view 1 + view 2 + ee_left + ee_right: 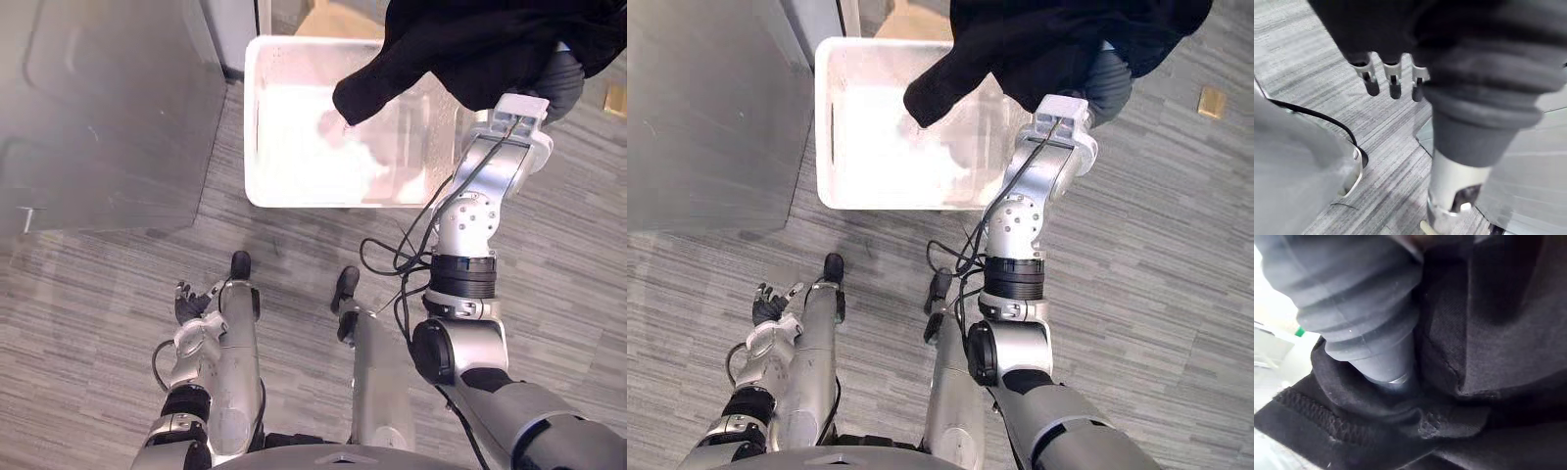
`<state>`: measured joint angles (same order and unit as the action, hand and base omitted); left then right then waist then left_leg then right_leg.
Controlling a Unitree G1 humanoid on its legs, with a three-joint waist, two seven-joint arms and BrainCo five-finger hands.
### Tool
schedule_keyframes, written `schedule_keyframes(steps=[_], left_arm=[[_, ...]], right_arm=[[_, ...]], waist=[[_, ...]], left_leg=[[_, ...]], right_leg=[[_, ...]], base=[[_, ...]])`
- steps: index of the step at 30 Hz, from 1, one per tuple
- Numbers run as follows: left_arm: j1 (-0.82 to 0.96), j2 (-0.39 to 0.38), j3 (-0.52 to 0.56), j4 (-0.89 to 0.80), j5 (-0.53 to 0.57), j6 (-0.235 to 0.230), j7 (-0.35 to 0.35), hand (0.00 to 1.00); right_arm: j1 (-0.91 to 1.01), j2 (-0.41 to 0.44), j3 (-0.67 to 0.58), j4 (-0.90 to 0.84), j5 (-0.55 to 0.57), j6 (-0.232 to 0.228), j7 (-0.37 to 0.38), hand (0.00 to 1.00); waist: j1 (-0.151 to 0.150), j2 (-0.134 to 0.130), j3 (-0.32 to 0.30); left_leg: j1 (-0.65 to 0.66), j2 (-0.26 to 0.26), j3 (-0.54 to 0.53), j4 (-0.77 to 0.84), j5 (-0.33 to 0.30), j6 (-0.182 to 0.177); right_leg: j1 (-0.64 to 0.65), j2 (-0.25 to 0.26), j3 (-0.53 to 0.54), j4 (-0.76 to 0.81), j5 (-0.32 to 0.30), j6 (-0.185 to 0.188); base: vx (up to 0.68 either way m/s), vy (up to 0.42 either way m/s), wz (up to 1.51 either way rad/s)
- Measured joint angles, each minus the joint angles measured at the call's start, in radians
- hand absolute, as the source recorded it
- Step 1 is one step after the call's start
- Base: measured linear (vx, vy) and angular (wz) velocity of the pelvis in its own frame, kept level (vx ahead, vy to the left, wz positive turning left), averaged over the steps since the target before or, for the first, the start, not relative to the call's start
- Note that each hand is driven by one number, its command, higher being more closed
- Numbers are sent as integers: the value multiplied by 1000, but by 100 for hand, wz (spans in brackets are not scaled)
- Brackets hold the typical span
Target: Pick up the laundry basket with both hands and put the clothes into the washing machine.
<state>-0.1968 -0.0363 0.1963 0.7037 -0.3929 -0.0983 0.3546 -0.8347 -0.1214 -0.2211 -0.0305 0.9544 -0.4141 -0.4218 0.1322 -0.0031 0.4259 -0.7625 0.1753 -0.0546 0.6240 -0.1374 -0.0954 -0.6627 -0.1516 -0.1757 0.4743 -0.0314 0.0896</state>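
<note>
The white laundry basket (pixel 253 127) stands on the floor ahead of me, with nothing lying in it. My right hand (pixel 563 78) is raised above the basket's right side and holds up a black garment (pixel 470 49), which drapes over the hand and hangs toward the basket. In the right wrist view the thumb (pixel 1386 367) presses into the bunched black cloth (pixel 1488 333). The grey washing machine (pixel 98 108) is to the left of the basket. Low by my left side, my left hand (pixel 191 304) hangs with relaxed fingers (pixel 1393 85) and holds nothing.
Grey wood-pattern floor (pixel 568 245) lies all around. A small tan object (pixel 1212 101) sits on the floor at the far right. A wooden surface (pixel 333 20) shows beyond the basket's far rim.
</note>
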Motion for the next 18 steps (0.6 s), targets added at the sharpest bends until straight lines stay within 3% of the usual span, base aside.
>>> schedule_keyframes(steps=[4,10,12,14,18], left_arm=[[56,-34,36,33,-8,15,-31,0],[161,-45,230,103,-9,42,-58,0],[174,-52,292,98,-85,48,-58,0],[206,-54,353,30,-227,39,-51,0],[256,-58,352,-290,-260,-7,-20,0]], right_arm=[[111,38,38,-80,-1,-19,2,100],[436,157,97,-171,-12,-18,54,100],[530,175,100,-200,-12,-14,78,100],[617,181,88,-203,-11,2,96,100],[661,181,46,-202,-11,9,129,100]], waist=[[-9,10,-52],[-21,8,-233],[-22,7,-287],[-23,5,-354],[-21,3,-392]], left_leg=[[113,-32,10,-42,1,-4],[330,-70,19,-187,8,-5],[376,-83,16,-246,27,-5],[456,-88,12,-343,64,-9],[559,-72,17,-442,98,-22]], right_leg=[[86,-39,-4,27,-36,17],[283,-81,-40,-41,-82,37],[325,-91,-56,-72,-82,42],[395,-89,-77,-133,-70,46],[486,-63,-85,-211,-49,43]], base=[[80,-43,23],[128,-48,20],[151,-49,21],[166,-63,16],[83,-63,-5]])
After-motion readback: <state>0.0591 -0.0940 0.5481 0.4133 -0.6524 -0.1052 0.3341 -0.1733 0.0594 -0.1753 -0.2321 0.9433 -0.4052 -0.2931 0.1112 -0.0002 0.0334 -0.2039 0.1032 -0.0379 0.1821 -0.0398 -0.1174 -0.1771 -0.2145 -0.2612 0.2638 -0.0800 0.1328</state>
